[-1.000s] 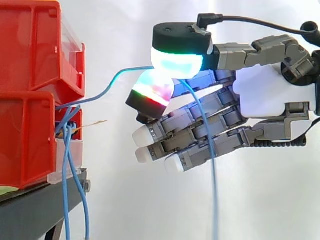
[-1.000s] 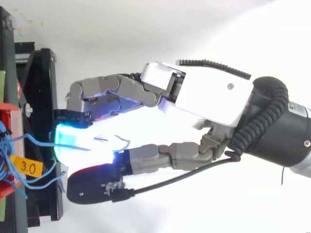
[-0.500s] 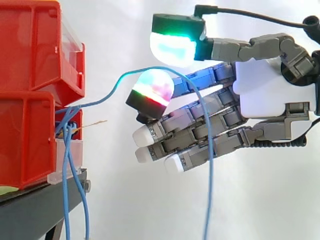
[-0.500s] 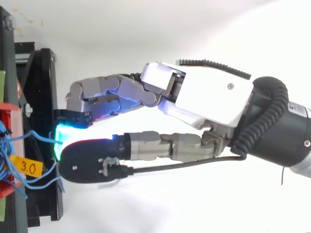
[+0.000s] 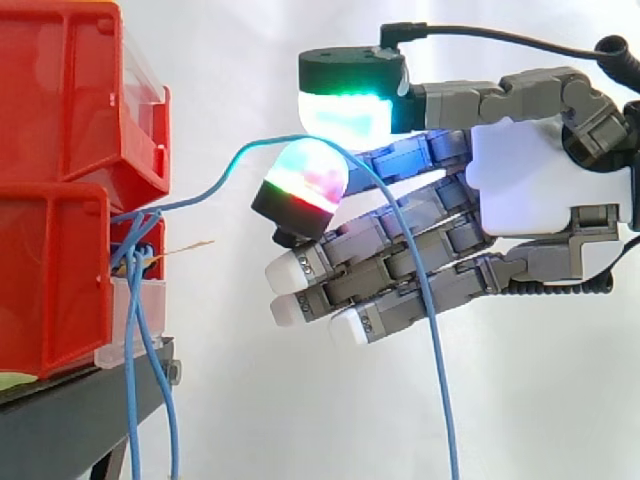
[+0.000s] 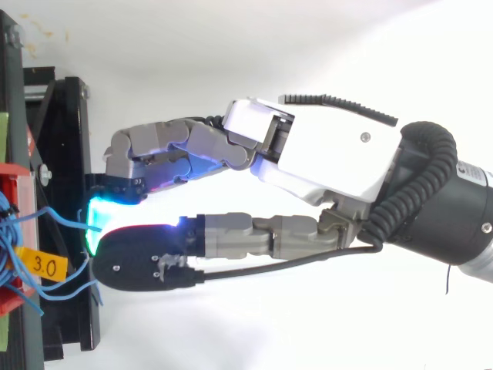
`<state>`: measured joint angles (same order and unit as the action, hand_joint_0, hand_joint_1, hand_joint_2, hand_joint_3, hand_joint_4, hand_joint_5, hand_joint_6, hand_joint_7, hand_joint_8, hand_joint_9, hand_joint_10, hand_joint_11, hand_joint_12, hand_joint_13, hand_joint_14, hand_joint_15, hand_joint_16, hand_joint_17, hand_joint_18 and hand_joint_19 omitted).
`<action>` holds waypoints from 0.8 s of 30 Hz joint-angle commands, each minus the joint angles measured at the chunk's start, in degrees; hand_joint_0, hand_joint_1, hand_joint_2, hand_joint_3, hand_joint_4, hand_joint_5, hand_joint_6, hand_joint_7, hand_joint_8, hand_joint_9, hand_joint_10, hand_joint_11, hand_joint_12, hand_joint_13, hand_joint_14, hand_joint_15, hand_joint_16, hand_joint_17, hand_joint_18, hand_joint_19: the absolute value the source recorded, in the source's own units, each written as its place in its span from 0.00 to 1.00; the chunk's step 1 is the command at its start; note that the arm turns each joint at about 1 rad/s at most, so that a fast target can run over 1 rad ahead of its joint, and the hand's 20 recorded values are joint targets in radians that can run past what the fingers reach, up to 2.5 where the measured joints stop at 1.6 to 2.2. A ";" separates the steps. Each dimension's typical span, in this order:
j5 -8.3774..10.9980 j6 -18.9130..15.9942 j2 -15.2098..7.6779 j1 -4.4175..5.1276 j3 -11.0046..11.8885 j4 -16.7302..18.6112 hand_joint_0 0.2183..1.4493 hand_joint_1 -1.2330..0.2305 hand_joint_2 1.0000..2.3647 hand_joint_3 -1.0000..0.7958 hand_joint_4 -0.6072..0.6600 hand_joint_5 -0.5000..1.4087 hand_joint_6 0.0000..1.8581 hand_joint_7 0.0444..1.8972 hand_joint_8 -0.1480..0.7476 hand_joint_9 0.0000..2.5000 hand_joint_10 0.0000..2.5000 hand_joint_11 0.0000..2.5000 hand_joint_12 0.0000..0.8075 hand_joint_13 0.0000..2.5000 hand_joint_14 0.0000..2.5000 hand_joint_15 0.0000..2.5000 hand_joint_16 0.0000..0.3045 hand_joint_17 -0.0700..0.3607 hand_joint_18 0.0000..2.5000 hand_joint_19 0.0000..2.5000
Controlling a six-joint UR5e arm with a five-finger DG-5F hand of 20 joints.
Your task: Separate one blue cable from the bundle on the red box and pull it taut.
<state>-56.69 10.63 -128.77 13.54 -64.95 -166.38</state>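
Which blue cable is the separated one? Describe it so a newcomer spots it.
Start at the stacked red bins at the side view's left, where the blue bundle hangs. One blue cable leaves it, arcs up and right to the hand, then drops in front of it; the others hang straight down beside the bins.

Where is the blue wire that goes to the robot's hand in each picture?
Side view: the blue cable climbs from the red bins at the left, arches across to the hand, then hangs down past the bottom edge.
Top view: the blue cable is a short stretch at the left, running from the bundle to the hand.
Shared landmark: the red bins, at the left in both.
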 commanded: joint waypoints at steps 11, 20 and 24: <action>0.53 -1.84 -0.07 0.09 0.00 0.00 0.27 0.52 0.00 0.29 0.66 0.21 0.27 0.63 0.53 0.30 0.00 0.13 0.46 0.18 0.00 0.07 0.17 0.43 0.18 0.16; 0.44 -5.45 0.01 0.18 0.00 0.00 0.25 0.47 0.00 0.28 0.68 0.22 0.27 0.65 0.54 0.30 0.00 0.13 0.47 0.18 0.00 0.07 0.17 0.44 0.18 0.16; 0.44 -5.62 -0.07 0.26 0.00 0.00 0.30 0.37 0.01 0.34 0.65 0.22 0.27 0.68 0.52 0.30 0.00 0.14 0.46 0.18 0.00 0.07 0.16 0.42 0.17 0.16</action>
<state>-56.24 5.26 -128.78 13.76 -64.93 -166.37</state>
